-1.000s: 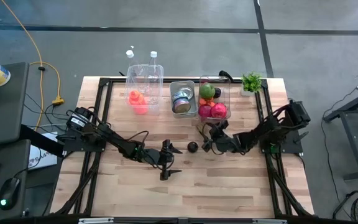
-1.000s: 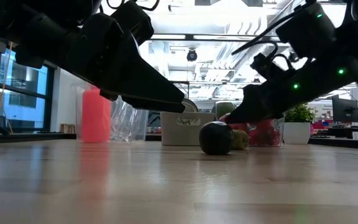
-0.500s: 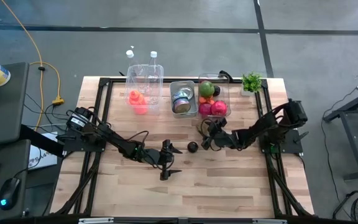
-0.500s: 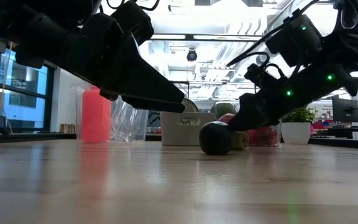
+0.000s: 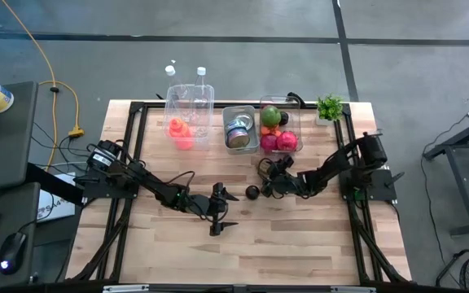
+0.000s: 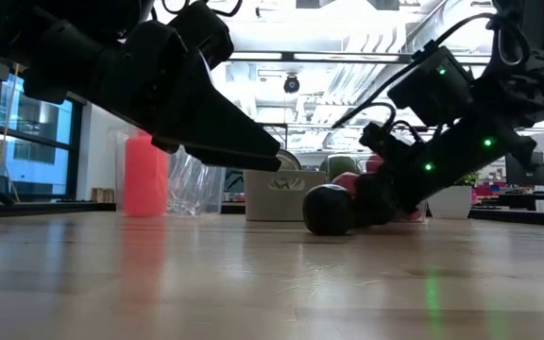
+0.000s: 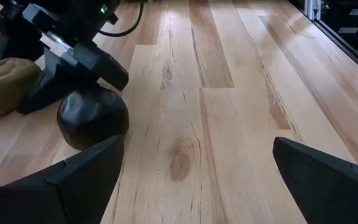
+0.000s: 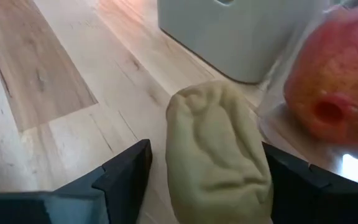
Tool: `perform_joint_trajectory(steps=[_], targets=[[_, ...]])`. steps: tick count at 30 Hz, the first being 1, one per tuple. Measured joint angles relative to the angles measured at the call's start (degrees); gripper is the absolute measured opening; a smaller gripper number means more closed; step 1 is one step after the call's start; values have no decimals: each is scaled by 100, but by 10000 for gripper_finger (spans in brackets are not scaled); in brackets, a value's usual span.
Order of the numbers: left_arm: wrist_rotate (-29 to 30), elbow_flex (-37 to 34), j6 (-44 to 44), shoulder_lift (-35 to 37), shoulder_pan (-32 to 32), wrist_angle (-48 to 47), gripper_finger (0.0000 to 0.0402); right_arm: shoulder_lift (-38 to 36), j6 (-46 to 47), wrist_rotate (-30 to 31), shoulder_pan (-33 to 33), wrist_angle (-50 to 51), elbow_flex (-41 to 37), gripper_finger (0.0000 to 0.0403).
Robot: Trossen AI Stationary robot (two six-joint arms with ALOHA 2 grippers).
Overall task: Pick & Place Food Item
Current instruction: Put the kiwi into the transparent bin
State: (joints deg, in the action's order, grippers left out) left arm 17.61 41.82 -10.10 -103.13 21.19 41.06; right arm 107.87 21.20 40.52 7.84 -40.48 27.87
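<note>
A tan, lumpy food item (image 8: 219,155) lies on the wooden table, close to the clear fruit bin (image 5: 279,130). It also shows in the left wrist view (image 7: 5,84). A dark round ball (image 5: 252,192) rests on the table just left of it. My right gripper (image 5: 265,185) is down at the table, open, with one finger on each side of the tan item (image 8: 207,155). My left gripper (image 5: 233,210) hovers open left of the ball, with nothing between its fingers (image 7: 197,143). My right gripper comes at the tan item slanting down from the table's right, with the fingers (image 8: 126,171) standing on either side of it. Whether they touch it I cannot tell. The item lies on the table.
A grey bin (image 5: 240,130) holding a can stands beside the fruit bin, which holds a green fruit and red fruits (image 8: 331,93). A clear container with a pink bottle (image 5: 181,130) sits far left. A small plant (image 5: 330,106) stands at the far right corner.
My right gripper has gone down to the table and toward its left, closing in on the tan item and the dark ball. Its fingers have kept the same gap. The ball and the tan item have stayed where they were.
</note>
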Motion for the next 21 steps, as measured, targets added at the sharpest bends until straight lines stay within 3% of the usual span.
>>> perform_joint_trajectory(steps=[7, 14, 17, 21], targets=[[0, 0, 2, 0, 0, -80, 399, 3, -92, -144, 88, 38, 83, 238], [0, 0, 2, -94, 0, -70, 399, 3, -709, -149, 341, 5, 82, 133], [0, 0, -127, -269, -4, -16, 399, -120, -1017, -180, 518, 31, 77, 127], [-7, 0, -270, -385, -46, 25, 399, -669, -1377, 341, 870, 181, 75, 127]])
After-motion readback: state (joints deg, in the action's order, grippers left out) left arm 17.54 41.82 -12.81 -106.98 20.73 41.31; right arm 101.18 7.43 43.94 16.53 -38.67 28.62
